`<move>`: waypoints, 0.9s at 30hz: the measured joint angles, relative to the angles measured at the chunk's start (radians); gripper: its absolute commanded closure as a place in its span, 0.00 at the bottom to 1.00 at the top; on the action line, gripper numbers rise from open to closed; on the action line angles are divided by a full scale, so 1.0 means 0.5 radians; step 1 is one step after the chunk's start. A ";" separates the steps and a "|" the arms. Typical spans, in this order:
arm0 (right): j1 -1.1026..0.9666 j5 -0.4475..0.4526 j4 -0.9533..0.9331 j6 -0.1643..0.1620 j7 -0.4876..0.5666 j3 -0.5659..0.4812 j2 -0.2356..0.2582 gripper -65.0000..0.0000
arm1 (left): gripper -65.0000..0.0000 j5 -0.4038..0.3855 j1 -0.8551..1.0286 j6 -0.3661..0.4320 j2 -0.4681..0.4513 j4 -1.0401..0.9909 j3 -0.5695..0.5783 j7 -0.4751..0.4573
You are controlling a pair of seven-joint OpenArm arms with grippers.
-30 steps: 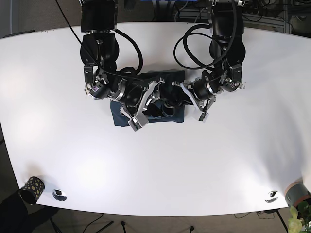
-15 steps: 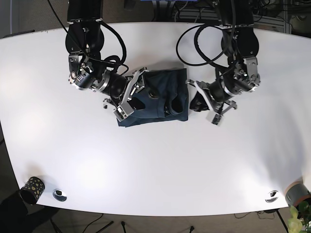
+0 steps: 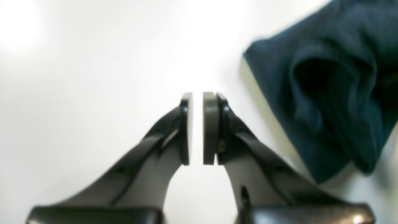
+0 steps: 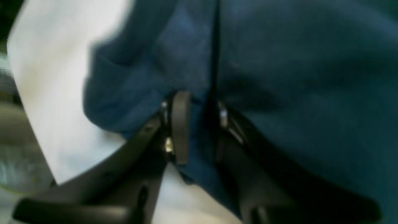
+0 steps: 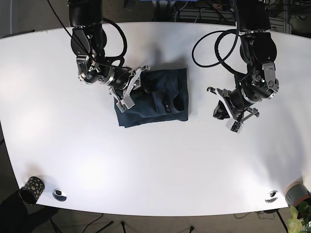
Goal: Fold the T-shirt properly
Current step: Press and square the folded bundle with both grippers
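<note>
Base view: navy T-shirt bunched mid-table. Right gripper, jaws closing on a fold well inside the shirt's edge. Left gripper clear of the shirt, jaws nearly pressed together, empty. Risk: one-sided pulling drags the lumpy fold askew.

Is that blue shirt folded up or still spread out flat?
Folded: the T-shirt lies as a compact, layered rectangle on the table. It is still rumpled, and the right hand closes on a fold in its middle.

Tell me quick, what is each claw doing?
Left claw: shut, holding nothing, above the white table.
Right claw: closing on the dark blue cloth T-shirt.
</note>
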 measured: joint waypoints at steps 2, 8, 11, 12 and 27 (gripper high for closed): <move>-0.010 0.001 0.073 0.000 -0.004 -0.014 0.018 0.84 | 0.93 0.013 -0.032 0.001 -0.011 0.000 0.105 0.000; -0.018 0.029 0.361 0.021 -0.084 0.166 0.054 0.84 | 0.93 -0.002 -0.179 0.001 0.022 -0.091 0.527 -0.008; 0.068 -0.006 0.365 0.009 -0.256 0.346 0.060 0.84 | 0.93 -0.008 -0.236 -0.004 0.103 -0.152 0.639 -0.005; 0.105 -0.032 0.362 0.008 -0.301 0.400 0.060 0.84 | 0.93 -0.008 -0.244 -0.003 0.134 -0.168 0.651 -0.005; 0.416 -0.011 -0.255 0.002 -0.261 0.444 0.086 0.84 | 0.94 0.292 -0.135 -0.001 0.353 -0.295 0.769 -0.019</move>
